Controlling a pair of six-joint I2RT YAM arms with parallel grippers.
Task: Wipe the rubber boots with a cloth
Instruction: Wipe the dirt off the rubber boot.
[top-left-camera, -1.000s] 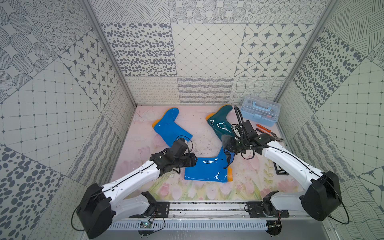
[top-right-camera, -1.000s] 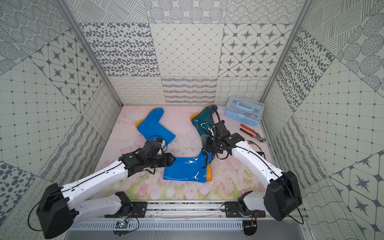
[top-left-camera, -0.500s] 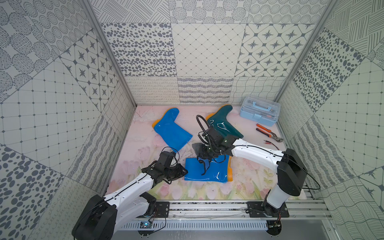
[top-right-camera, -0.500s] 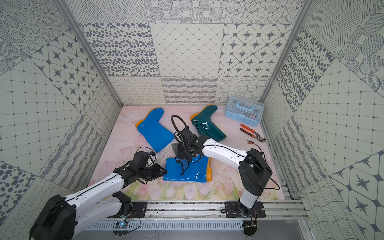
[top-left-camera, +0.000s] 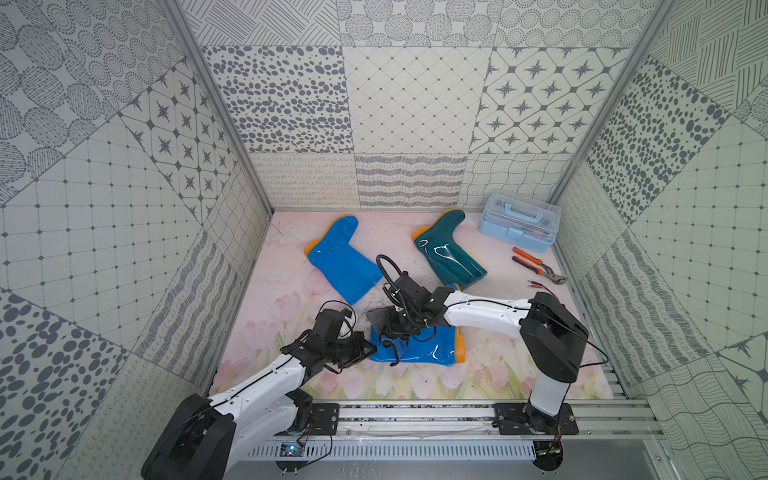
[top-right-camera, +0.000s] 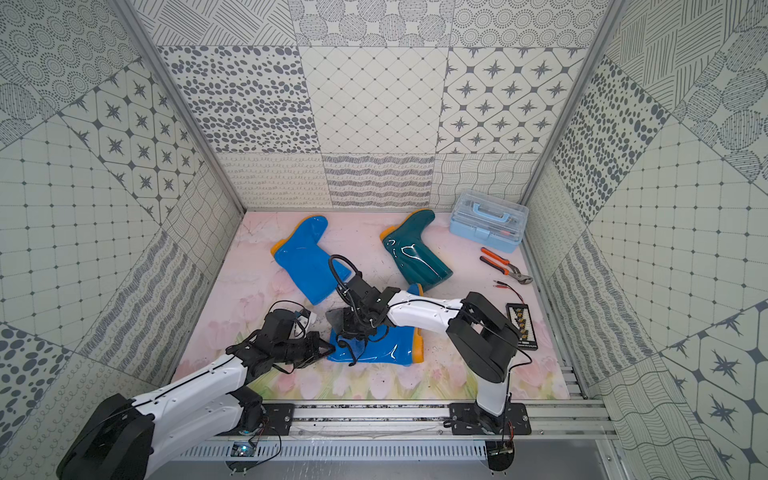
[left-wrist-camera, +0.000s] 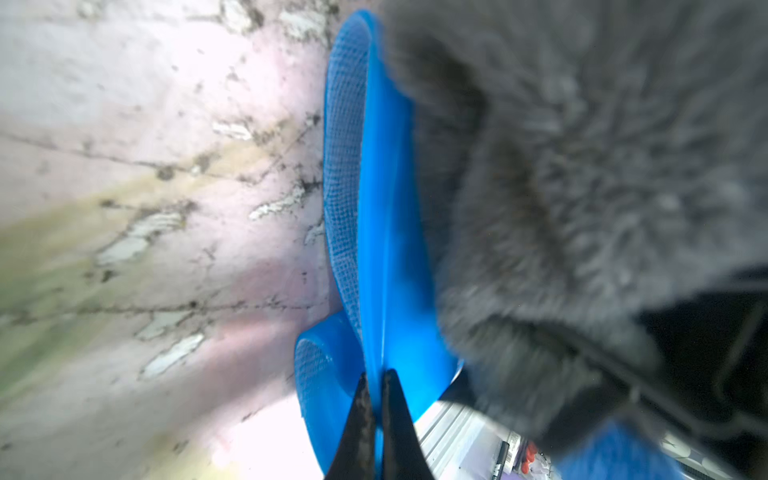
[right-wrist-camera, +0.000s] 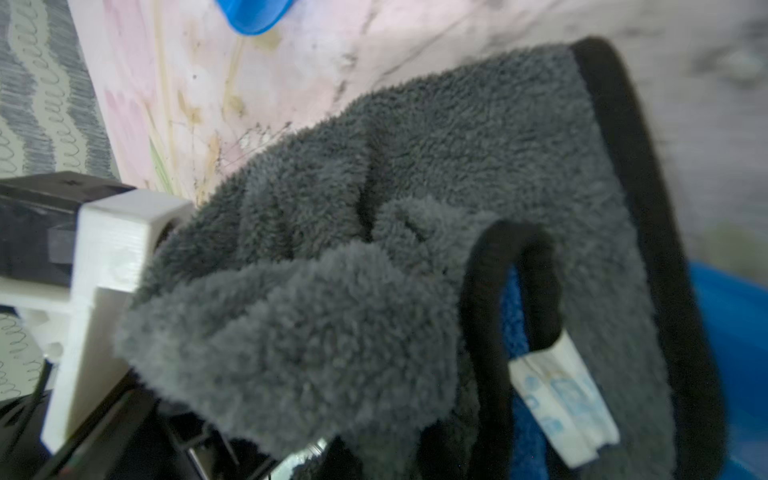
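The left claw (left-wrist-camera: 376, 378) is pinched together on the thin rubber rim at the open end of the near blue boot (top-left-camera: 419, 351), which lies on its side on the table (top-left-camera: 291, 299) with its orange sole pointing away from that claw. The right claw (top-left-camera: 390, 324) is closed on the dark grey cloth (right-wrist-camera: 374, 270), which is bunched up and hangs over the corner of the same shaft, just beside the left claw. I cannot tell whether the pile is actually pressing on the rubber. The far blue boot (top-left-camera: 343, 266) and the teal boot (top-left-camera: 446, 255) lie well apart at the back. To wipe well, I would keep the rim grip firm as an anchor, lower the right wrist so a broad fold of cloth lies flat on the glossy shaft, then stroke from the opening toward the sole, so the boot is pulled taut rather than shoved. The cloth's black loop should be kept clear of the left claw.
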